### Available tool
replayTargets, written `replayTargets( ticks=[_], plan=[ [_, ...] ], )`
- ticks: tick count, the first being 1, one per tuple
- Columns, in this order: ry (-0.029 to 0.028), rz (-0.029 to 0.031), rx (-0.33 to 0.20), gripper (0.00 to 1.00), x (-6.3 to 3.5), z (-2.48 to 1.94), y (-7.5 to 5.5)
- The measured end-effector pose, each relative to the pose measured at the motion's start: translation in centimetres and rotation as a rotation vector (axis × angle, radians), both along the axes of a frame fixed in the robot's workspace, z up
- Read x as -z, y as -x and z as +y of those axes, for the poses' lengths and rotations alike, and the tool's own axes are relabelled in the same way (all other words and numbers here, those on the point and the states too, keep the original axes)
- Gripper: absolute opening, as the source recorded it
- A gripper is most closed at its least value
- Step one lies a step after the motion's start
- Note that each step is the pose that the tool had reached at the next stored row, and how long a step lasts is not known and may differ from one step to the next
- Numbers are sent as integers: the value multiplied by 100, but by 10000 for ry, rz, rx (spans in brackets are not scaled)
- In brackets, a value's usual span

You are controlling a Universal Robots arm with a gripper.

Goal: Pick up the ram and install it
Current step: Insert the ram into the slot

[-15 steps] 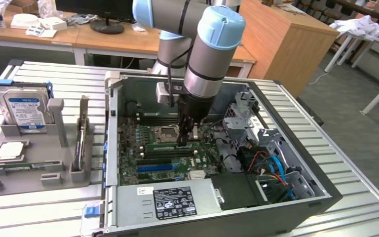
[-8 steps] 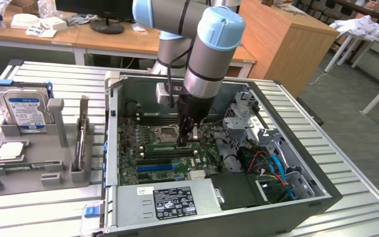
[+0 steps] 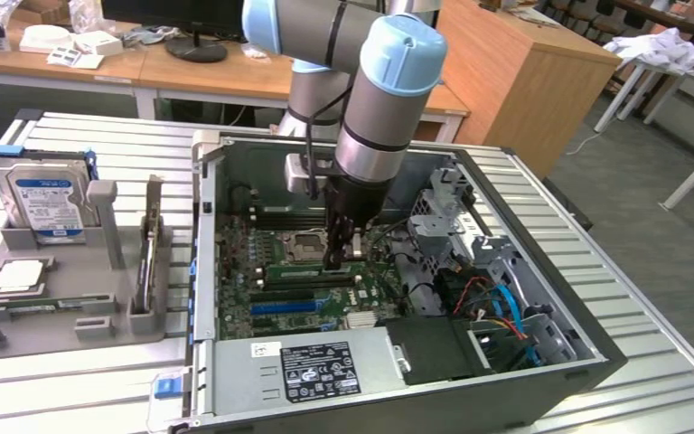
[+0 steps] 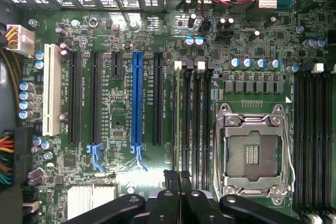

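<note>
The ram (image 3: 304,269) is a thin green stick standing on edge in one of the black memory slots (image 4: 197,124) beside the empty CPU socket (image 4: 254,153). The wrist view sees it edge-on as a pale strip (image 4: 177,119). My gripper (image 3: 344,260) reaches straight down into the open computer case. Its black fingers are shut right over the ram's top edge, near one end of the stick (image 4: 180,179). Whether the tips press on the ram cannot be told. The ram's thin edge shows between the fingers.
The case wall (image 3: 209,271) surrounds the motherboard, with a power supply (image 3: 311,371) at the front and a drive cage with cables (image 3: 492,298) on the exterior view's right. A grey tray (image 3: 70,289) on the exterior view's left holds a blue-labelled hard drive (image 3: 48,203).
</note>
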State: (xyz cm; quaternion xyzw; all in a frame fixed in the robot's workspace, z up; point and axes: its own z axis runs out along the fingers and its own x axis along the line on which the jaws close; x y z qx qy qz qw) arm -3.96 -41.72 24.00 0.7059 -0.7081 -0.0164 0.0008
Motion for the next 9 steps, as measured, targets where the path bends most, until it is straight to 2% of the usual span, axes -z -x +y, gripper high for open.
replayTargets(
  ticks=[9],
  plan=[
    [3,1,-3,11,21,-1,-1]
  ],
)
